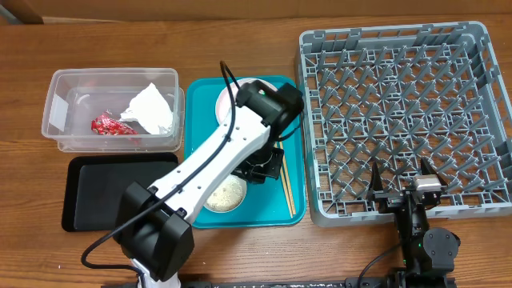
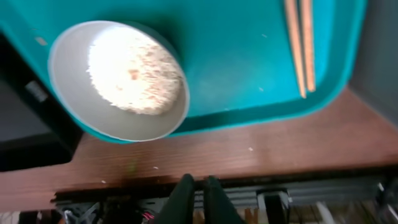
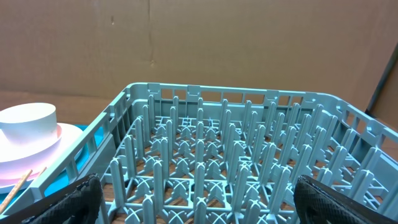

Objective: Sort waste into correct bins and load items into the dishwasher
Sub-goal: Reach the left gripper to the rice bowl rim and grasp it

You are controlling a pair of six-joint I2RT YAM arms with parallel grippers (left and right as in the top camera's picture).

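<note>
Black fingers of the left gripper (image 2: 198, 196) are seen pressed almost together, nothing pinched, poised over the teal tray (image 1: 198, 120). The rice bowl (image 2: 118, 81) is located in the tray's near-left corner, partly under the left arm. This arm is judged much the nearer. Chopsticks (image 2: 300, 43) are laid along the tray's right edge, long axis near-to-far. Bare tray floor is noted between bowl and chopsticks. The right gripper (image 3: 208, 202) stands spread wide at the near edge of the rack (image 1: 308, 120), right of the tray. Wrapper (image 1: 104, 125) and napkin (image 1: 152, 108) are found in the tub (image 1: 60, 104), left of the tray.
</note>
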